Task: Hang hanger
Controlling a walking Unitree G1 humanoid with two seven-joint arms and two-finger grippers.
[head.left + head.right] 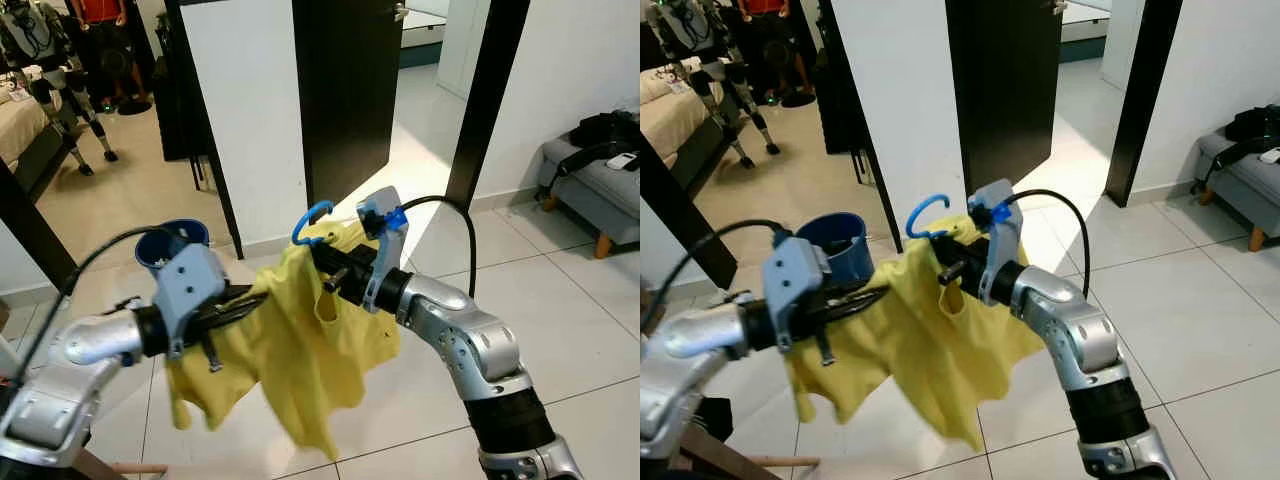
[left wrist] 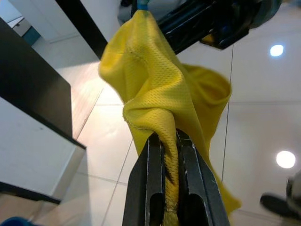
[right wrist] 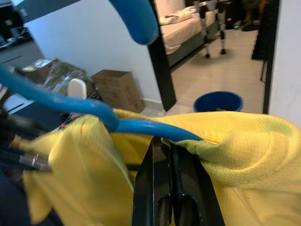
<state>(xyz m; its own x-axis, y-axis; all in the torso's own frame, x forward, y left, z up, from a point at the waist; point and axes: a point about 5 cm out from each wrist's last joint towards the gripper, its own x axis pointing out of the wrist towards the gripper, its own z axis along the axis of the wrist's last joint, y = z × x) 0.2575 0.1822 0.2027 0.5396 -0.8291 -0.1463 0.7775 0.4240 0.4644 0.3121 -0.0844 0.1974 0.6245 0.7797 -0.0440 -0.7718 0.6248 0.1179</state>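
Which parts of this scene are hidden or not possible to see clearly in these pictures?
- Blue hanger: in the eye views only its hook shows; the yellow shirt covers the rest.
- Right gripper: in the right wrist view the shirt hides part of the hanger at its jaws.
- Blue bucket: in the eye views the left gripper and its mount hide the lower part.
- Sofa: cut off by the right edge.

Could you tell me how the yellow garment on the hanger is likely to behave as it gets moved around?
Probably floppy: the yellow garment sags in loose folds between the left end effector and right end effector. Its thin mesh looks light. It may slide along the blue hanger, since it bunches there.
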